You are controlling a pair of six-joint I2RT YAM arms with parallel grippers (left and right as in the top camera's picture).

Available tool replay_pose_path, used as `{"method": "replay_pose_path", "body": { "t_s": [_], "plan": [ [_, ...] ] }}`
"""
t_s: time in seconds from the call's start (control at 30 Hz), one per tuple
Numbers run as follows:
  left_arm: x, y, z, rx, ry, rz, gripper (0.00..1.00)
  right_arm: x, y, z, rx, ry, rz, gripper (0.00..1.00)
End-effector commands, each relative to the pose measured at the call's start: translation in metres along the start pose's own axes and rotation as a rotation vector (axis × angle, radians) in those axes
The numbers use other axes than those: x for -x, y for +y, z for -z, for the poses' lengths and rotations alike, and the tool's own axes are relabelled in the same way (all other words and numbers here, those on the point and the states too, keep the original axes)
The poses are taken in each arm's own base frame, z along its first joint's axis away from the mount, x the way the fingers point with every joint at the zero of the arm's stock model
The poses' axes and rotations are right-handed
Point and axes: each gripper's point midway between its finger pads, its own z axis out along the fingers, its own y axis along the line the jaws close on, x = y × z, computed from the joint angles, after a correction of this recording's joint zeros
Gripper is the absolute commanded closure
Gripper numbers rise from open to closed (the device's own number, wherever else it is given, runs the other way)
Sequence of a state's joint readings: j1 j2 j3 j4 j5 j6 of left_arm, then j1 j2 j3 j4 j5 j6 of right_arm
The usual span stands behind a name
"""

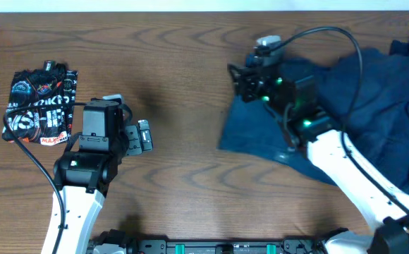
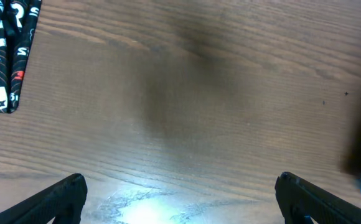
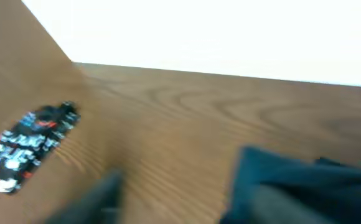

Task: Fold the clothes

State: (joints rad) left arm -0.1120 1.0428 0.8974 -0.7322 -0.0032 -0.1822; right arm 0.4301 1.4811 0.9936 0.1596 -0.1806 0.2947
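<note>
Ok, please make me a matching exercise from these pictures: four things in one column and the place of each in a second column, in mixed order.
Things
1. folded black cloth with white and red print
2. wrinkled dark navy-blue cloth garment
3. left gripper
4. right gripper

Places
A. at the blue garment's left edge
B. right side of the wooden table
C. left end of the table
D. above bare wood, right of the printed cloth

Pairs: 1-C, 2-B, 3-D, 4-A
</note>
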Motion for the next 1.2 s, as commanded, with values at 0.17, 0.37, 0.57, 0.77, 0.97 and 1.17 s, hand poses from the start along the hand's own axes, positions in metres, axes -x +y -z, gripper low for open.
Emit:
{"method": "replay_pose_path", "body": {
  "t_s": [0.17, 0.37, 0.57, 0.77, 0.97, 1.17],
  "plan": [
    [0.003, -0.012, 0.003, -0.070, 0.004, 0.002, 0.02, -0.048, -0.078, 0.013, -0.367, 0.171, -0.099, 0.01],
    [-0.016, -0.050, -0.011, -0.271, 0.125, -0.002, 0.02, -0.061, -0.168, 0.093, -0.749, 0.293, -0.095, 0.01],
    [-0.042, -0.095, -0.040, -0.417, 0.289, -0.053, 0.02, -0.061, -0.199, 0.156, -0.874, 0.336, -0.175, 0.01],
    [-0.072, -0.140, -0.070, -0.472, 0.420, -0.061, 0.02, -0.061, -0.209, 0.188, -0.935, 0.345, -0.223, 0.01],
    [-0.096, -0.188, -0.102, -0.518, 0.452, -0.088, 0.02, -0.069, -0.208, 0.194, -0.944, 0.384, -0.231, 0.01],
    [-0.108, -0.222, -0.124, -0.563, 0.438, -0.076, 0.01, -0.077, -0.207, 0.198, -0.949, 0.418, -0.236, 0.01]
  ]
}}
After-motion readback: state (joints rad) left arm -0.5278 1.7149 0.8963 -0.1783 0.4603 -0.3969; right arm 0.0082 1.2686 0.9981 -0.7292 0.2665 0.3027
